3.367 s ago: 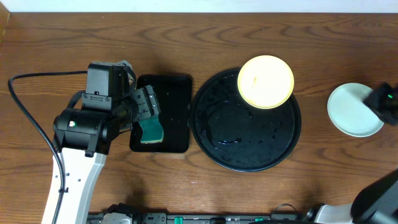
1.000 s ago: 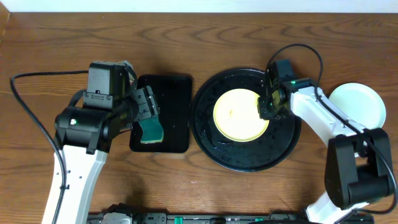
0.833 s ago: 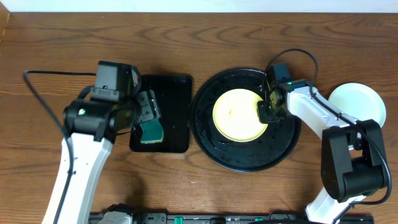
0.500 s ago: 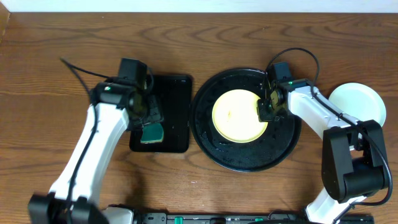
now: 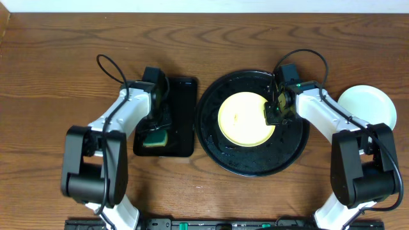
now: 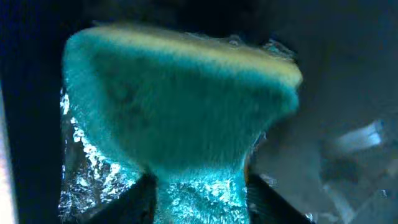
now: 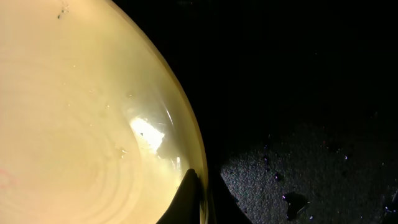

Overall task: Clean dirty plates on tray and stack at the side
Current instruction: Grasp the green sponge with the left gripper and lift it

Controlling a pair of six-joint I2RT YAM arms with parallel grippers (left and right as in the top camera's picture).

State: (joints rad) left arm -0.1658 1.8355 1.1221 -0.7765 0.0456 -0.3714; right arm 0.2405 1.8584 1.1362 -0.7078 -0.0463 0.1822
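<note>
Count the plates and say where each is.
2. A yellow plate lies on the round tray; a white plate sits on the table at right. Another may hide beneath it.

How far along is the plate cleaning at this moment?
Done: a pale plate sits on the table right of the round tray. In hand: the right end effector grips the yellow plate by its rim, mid-tray; the left end effector pinches the sponge in the rectangular tray. Left: wiping the yellow plate and stacking it.
</note>
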